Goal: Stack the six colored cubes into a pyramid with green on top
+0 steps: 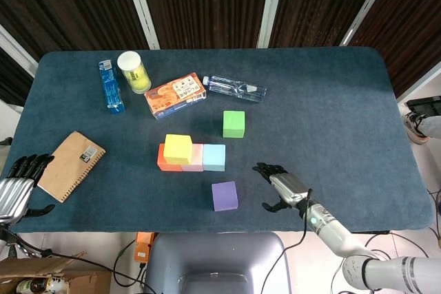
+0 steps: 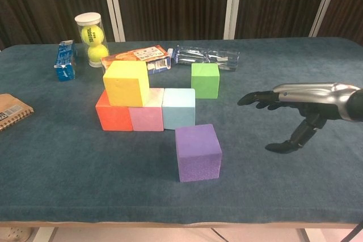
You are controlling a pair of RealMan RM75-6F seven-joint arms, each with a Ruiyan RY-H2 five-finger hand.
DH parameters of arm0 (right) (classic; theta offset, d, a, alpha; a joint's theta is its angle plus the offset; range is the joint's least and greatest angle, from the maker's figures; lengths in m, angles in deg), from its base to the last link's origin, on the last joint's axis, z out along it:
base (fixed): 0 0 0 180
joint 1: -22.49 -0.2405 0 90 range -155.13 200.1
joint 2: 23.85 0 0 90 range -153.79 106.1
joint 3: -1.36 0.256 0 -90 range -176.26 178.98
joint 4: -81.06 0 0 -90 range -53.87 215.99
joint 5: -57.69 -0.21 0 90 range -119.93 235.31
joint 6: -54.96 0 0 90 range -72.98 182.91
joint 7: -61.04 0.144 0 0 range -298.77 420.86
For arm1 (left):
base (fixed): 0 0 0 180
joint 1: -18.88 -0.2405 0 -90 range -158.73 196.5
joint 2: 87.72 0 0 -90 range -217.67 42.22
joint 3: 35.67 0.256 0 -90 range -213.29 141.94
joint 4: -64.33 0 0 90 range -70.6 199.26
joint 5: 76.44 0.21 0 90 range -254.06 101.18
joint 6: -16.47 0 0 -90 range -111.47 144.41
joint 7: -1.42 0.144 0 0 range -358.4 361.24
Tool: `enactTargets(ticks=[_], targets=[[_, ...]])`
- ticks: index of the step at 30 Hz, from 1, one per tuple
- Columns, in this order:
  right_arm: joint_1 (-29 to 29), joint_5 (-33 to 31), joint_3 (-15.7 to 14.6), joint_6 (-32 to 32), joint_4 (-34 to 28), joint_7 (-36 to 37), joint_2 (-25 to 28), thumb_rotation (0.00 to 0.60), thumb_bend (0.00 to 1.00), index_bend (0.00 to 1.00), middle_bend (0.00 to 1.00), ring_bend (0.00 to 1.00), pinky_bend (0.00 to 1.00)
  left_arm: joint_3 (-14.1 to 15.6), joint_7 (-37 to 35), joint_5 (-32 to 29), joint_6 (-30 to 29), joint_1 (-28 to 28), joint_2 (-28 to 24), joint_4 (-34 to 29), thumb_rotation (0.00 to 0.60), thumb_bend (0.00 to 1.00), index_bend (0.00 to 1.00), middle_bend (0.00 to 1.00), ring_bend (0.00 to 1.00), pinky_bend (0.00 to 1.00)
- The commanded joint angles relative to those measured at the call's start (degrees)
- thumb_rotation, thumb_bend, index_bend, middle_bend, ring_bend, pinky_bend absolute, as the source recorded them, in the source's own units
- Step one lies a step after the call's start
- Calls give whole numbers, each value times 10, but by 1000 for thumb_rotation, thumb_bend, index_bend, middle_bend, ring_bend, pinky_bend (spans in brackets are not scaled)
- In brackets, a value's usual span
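My left hand (image 1: 15,194) hangs open over the desk's (image 1: 331,101) front-left corner. Mid-desk, the yellow cube (image 1: 178,148) tops the orange (image 1: 164,161), pink (image 1: 195,158) and blue (image 1: 214,157) row; the green cube (image 1: 233,123) sits behind, the purple cube (image 1: 224,195) toward the front edge. My right hand (image 1: 282,185) hovers open, empty, beside purple.

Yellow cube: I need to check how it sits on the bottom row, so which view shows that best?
The chest view: the yellow cube shows from the side, resting across the orange cube and pink cube. The head view shows only its top.
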Motion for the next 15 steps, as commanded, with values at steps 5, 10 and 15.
enactTargets(ticks=[5, 10, 15], targets=[[-35, -67, -3, 28, -26, -54, -32, 600, 254, 53, 0, 0, 0, -5, -7, 9, 10, -8, 2, 11, 600, 119, 94, 64, 0, 50], [-59, -111, -1, 30, -26, -71, -49, 600, 250, 53, 0, 0, 0, -11, -10, 10, 18, -11, 3, 15, 600, 120, 94, 64, 0, 50], [-85, -156, 6, 38, -9, -86, -78, 600, 250, 59, 0, 0, 0, -17, -5, 15, 22, -13, 6, 18, 600, 120, 94, 64, 0, 50]])
